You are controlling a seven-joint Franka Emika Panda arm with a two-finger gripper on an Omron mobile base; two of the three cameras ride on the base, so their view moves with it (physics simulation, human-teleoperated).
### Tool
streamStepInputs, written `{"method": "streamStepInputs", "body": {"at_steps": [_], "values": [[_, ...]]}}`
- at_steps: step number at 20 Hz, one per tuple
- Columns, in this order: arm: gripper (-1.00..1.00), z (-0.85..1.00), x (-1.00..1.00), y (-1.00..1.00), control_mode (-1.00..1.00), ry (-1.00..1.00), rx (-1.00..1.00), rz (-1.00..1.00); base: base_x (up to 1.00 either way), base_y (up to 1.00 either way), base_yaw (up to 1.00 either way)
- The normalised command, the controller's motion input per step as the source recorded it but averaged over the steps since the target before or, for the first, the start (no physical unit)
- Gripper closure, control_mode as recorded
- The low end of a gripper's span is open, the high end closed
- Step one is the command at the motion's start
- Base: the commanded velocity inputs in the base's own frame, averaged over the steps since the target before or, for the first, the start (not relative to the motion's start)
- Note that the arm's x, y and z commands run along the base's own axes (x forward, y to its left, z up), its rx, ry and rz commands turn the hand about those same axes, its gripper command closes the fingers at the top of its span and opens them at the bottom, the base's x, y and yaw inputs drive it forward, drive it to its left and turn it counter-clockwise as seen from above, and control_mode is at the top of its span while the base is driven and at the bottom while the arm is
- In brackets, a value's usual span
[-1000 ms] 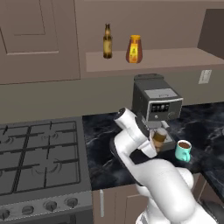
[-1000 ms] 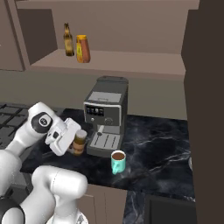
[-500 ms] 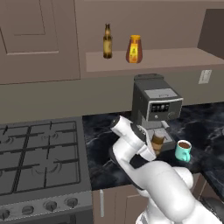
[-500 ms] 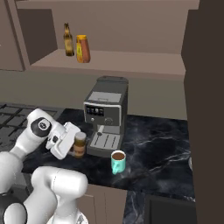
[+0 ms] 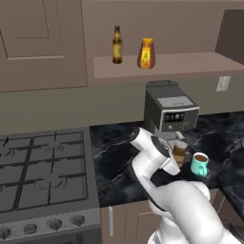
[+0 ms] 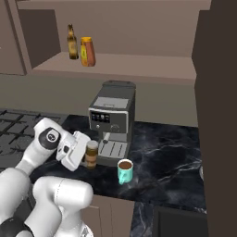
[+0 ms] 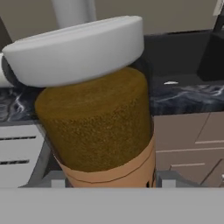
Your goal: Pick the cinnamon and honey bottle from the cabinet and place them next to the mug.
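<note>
The brown wall cabinet (image 5: 43, 47) runs across the back, with a long shelf (image 5: 171, 64) along it. Below lies the dark marbled worktop (image 5: 114, 157), with a gas stove (image 5: 43, 176) at its left end and a grey coffee machine (image 6: 111, 122) standing against the wall. The white arm (image 5: 152, 157) reaches low over the worktop in front of the machine.

On the shelf, the amber honey bottle (image 5: 146, 53) stands upright just beside a slender dark bottle (image 5: 116, 45), the two close but apart.

The tool (image 6: 85, 155) is clenched on the cinnamon jar (image 6: 91, 153), gripping it from the sides. The jar sits upright, down at the worktop right by the front of the coffee machine; whether it touches the surface I cannot tell. In the hand view the cinnamon jar (image 7: 100, 127) looms close, brown body with a paler band.

The teal mug (image 6: 124, 170) with dark liquid stands on the worktop near the jar, on its right, not touching it.
</note>
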Motion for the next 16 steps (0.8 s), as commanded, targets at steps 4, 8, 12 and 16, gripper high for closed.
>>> {"method": "streamStepInputs", "body": {"at_steps": [4, 8, 12, 16], "values": [[1.00, -0.06, -0.01, -0.31, -1.00, 0.00, 0.00, 0.00, 0.00, 0.00, 0.00], [1.00, 0.00, 0.06, 0.00, -1.00, 0.00, 0.00, 0.00, 0.00, 0.00, 0.00], [1.00, 0.00, 0.14, 0.00, -1.00, 0.05, 0.00, 0.00, 0.00, 0.00, 0.00], [1.00, -0.16, 0.12, 0.00, -1.00, 0.11, 0.00, 0.00, 0.00, 0.00, 0.00]]}}
